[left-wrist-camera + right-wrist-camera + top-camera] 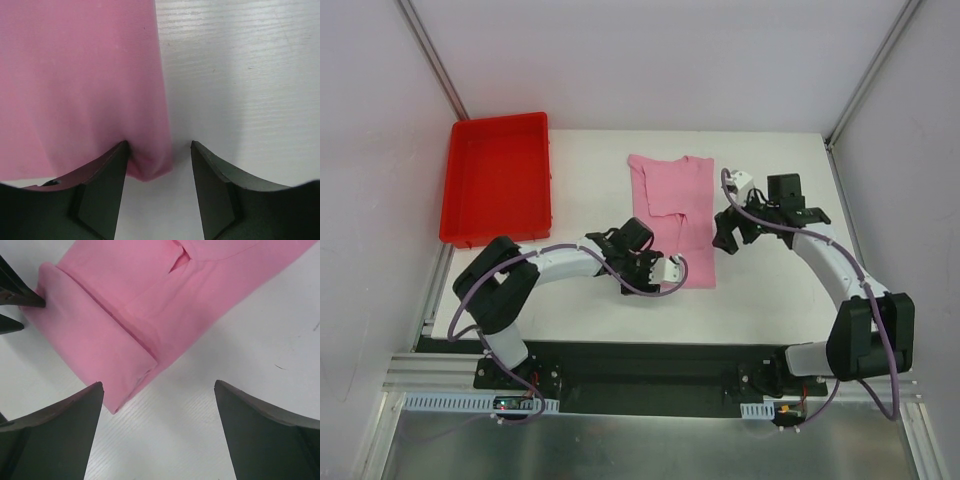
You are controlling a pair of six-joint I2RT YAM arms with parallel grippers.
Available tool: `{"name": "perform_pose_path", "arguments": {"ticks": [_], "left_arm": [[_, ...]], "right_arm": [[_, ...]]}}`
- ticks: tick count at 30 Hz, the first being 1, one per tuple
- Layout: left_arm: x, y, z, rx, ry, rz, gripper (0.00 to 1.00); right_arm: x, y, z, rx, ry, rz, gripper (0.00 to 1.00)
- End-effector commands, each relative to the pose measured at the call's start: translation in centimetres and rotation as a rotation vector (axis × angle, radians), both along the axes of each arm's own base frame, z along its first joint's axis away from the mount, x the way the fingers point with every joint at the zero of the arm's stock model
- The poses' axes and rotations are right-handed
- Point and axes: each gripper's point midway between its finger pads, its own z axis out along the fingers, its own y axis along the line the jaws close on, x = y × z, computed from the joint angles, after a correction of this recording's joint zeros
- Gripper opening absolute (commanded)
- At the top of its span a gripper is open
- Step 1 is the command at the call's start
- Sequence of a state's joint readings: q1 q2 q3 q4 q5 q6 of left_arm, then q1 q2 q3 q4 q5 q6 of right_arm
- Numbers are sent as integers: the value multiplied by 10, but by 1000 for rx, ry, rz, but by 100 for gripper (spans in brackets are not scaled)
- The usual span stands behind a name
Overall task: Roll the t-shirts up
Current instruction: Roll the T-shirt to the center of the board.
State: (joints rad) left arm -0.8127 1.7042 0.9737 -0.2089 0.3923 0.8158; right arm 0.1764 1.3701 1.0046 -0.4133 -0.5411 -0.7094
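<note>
White tabletop (770,290) holds the t-shirt (670,205), folded to a strip, its near end turned over once. Our left gripper (159,146) and right gripper (159,384) both stand released beside it, so we judge most of the rolling is left.

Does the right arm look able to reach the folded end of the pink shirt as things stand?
Probably yes: the open right gripper hangs right beside the folded end of the shirt, with only bare table between; the left gripper is at the other corner.
</note>
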Motion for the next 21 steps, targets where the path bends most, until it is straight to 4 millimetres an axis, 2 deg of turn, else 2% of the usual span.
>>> {"name": "perform_pose_path", "arguments": {"ticks": [1,2,3,4,7,8,9,10,12,14,17,21], "left_arm": [[6,-1,-15,74,-52,-33,50],[6,-2,-16,79,-54,-32,48],[6,-2,-18,87,-53,-32,44],[7,-3,-18,89,-53,-28,31],[7,-5,-18,101,-31,-12,10],[6,-5,-17,102,-9,-7,1],[4,-4,-18,109,27,8,0],[3,-6,-8,78,100,24,0],[-1,-8,2,35,232,81,0],[2,-12,21,-24,365,146,0],[4,-18,35,-80,488,190,0],[2,-22,42,-111,573,207,0]], "right_arm": [[3,-15,21,-57,-175,-37,96],[3,-14,25,-87,-254,-18,96],[-1,-17,8,-144,-319,10,96],[-5,-16,19,-213,-459,119,96],[-36,3,-4,-256,-523,381,96],[-46,6,-7,-247,-522,437,96],[-60,15,-13,-218,-500,510,96],[-67,18,-20,-218,-501,545,96],[-75,30,-24,-216,-541,623,96],[-83,34,-36,-220,-540,658,96],[-82,42,-47,-217,-535,652,96],[-74,48,-55,-231,-533,632,96]]}}
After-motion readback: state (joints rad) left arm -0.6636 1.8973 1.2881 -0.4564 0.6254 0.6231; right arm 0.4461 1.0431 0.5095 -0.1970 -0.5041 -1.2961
